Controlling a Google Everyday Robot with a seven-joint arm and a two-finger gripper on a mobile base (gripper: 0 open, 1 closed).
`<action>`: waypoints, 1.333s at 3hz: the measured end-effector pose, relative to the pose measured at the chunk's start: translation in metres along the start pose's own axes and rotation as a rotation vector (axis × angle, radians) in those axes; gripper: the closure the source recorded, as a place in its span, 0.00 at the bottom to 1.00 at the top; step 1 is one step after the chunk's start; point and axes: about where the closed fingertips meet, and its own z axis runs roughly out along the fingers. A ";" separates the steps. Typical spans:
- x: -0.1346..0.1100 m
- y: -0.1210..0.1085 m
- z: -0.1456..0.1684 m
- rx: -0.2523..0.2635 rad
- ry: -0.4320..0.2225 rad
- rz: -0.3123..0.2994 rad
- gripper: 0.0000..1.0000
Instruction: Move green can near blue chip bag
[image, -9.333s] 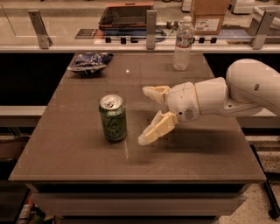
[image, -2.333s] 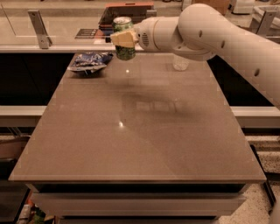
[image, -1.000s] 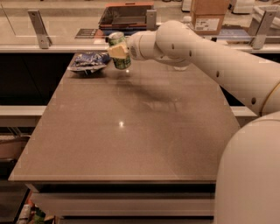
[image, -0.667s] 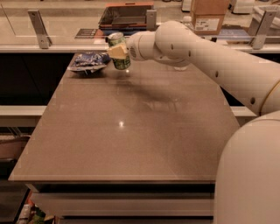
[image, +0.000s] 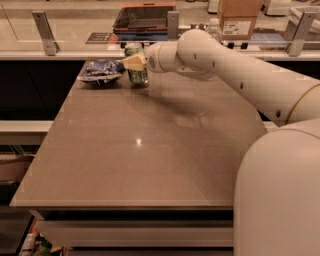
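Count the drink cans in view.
1. The green can stands at the table's far left, beside the blue chip bag, gripped by the claw. The arm could hide others.

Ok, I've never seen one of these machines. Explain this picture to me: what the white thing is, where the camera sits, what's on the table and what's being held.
The big white shape is a robot: its body fills the lower right, and its one arm reaches to the far left corner of the brown table. There is one view only, looking down over the table from near the robot's body; where the camera is fixed is not known. The arm ends in a gripper, a two-finger clamp, closed on an upright green can. Just left of the can lies a crumpled blue bag; whether they touch I cannot tell. Behind the arm the top of a clear bottle shows, and further back a cardboard box.
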 end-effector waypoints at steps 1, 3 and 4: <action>0.001 0.000 0.001 -0.001 0.001 0.003 1.00; 0.002 0.004 0.005 -0.008 0.003 0.003 0.60; 0.002 0.006 0.006 -0.012 0.003 0.003 0.36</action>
